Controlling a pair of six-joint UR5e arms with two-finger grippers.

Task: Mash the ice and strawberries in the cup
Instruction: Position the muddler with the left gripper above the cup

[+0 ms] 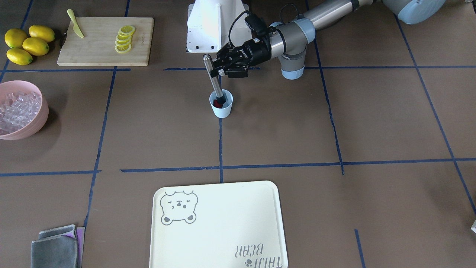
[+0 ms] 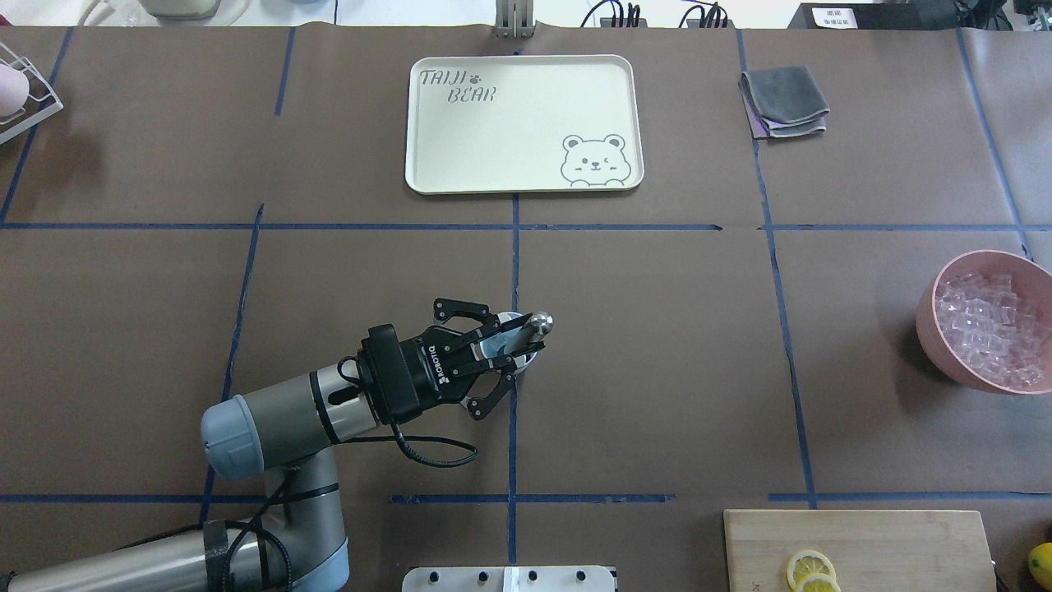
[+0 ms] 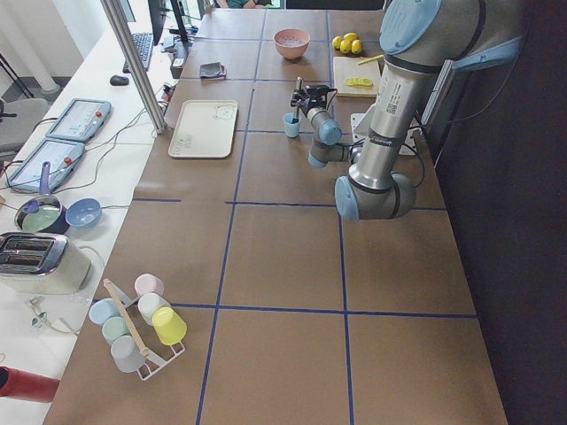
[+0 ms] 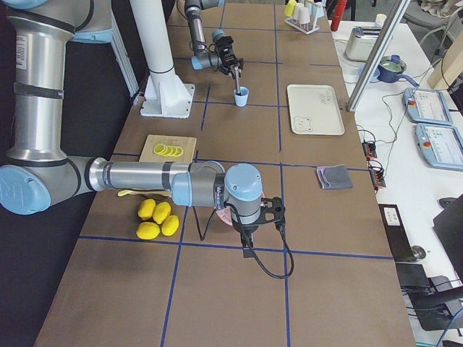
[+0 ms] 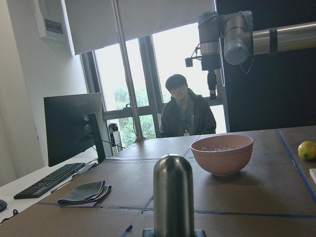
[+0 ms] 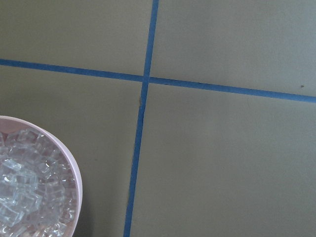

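Observation:
The pale-blue cup [image 1: 223, 108] stands near the table's middle, and something red, the strawberry [image 1: 216, 104], lies inside it. My left gripper [image 1: 220, 70] is shut on a steel muddler [image 1: 212, 76] that leans with its lower end in the cup. In the overhead view the left gripper [image 2: 508, 344] and the muddler's top [image 2: 539, 322] hide most of the cup. The ice [image 1: 16, 109] fills a pink bowl [image 1: 41, 111]; I see no ice in the cup. My right gripper [image 4: 247, 235] hangs above that bowl; I cannot tell whether it is open or shut.
A cutting board [image 1: 96, 52] with lemon slices [image 1: 124, 39] and a yellow knife [image 1: 75, 28] sits beside whole lemons [image 1: 28, 44]. A cream tray [image 1: 217, 227] and folded grey cloths [image 1: 55, 247] lie on the operators' side. A rack of cups [image 3: 137, 323] stands far off.

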